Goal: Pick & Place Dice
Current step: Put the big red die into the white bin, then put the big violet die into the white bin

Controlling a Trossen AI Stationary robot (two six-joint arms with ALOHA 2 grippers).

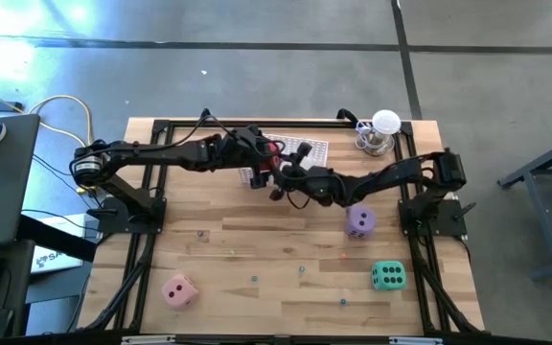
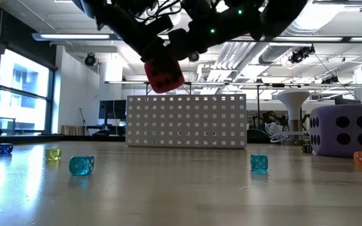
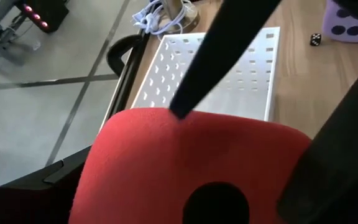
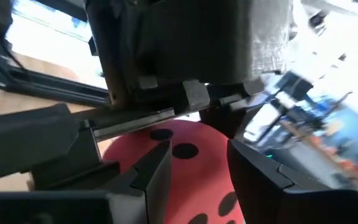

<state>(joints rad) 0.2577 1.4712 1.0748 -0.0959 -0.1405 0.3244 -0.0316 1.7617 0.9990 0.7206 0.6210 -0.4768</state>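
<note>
Table (image 1: 257,251) first, front edge: pink die (image 1: 179,290) sits alone at the left corner, green die (image 1: 388,276) at the right, both well apart from the arms. A few tiny clear dice (image 2: 81,165) are scattered on the boards between them; not our business today. 1 step back, purple die (image 1: 359,221) rests on the wood just beside the right arm, untouched.

Now the action, mid-table and up in the air: red die (image 2: 163,74) hangs well above the boards, in front of the basket (image 2: 186,121), with both arms crowded onto it. Right gripper (image 4: 197,180) has its 2 fingers part-way closed, 1 on each side of the red cube, and it looks like a real squeeze on that soft body. Left gripper (image 1: 262,158) comes in from the other side with its jaws spread as wide as they go; the die sits between them, but I cannot tell whether those pads press on it. It reads to me like a hand-over between the arms, mid-swap.

Farthest back, the white basket stands against the rear edge, and the stretch of its floor that the left wrist view shows holds no die.

Score, as I judge it: 0 of 4 placed. Red is lifted and close to the basket but not over the drop yet; purple, green and pink all wait on the table.
</note>
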